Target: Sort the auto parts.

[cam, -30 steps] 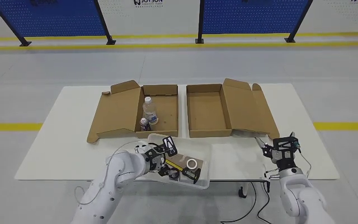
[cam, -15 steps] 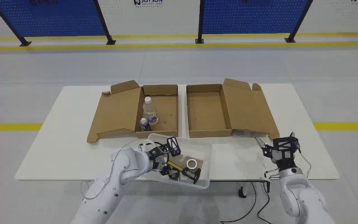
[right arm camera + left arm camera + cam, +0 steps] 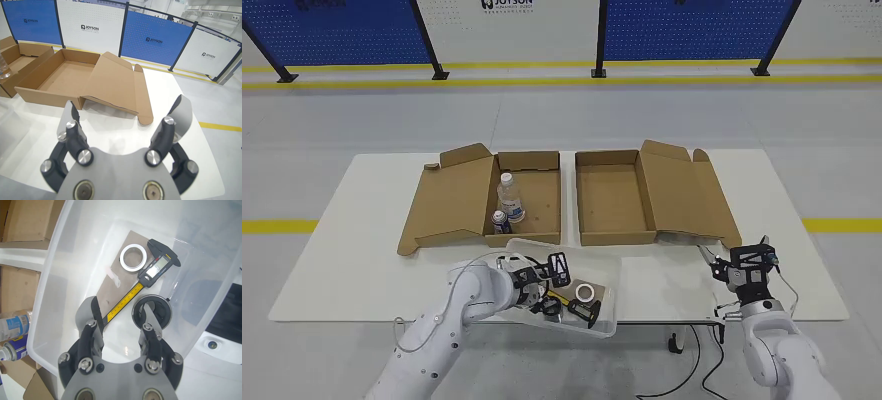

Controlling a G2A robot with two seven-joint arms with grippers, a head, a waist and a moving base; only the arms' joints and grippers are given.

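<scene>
Left gripper (image 3: 120,306): down inside the clear bin (image 3: 56,285), jaws moderately apart and clamped on nothing.
Left fingers: one tip reaches into the hole of the black ring (image 3: 166,321); the other sits at the yellow scale of the caliper (image 3: 157,267), near its plain end. Whether either tip touches its part cannot be told.
Black ring: lies flat on the bin floor, just beside the caliper's scale and below its display head.
Caliper: lies slantwise across the bin floor, its dark display head at the far end from the gripper and its scale running back between the fingers.
White ring (image 3: 122,260): flat on a brown sheet (image 3: 107,291), just beside the caliper's head.
Brown sheet: lies on the bin floor, partly under the caliper, with a small clear plastic piece (image 3: 114,278) resting on it.
Bin: at the table's (image 3: 362,250) front edge, just in front of the left cardboard box (image 3: 542,195).
Left cardboard box: open, holding a water bottle (image 3: 508,195) and a spray can (image 3: 500,220) side by side.
Right gripper (image 3: 125,103): jaws spread wide, gripping nothing, above the table's front right part.
Right cardboard box (image 3: 47,96): open, its flap folded out flat toward the right gripper.
</scene>
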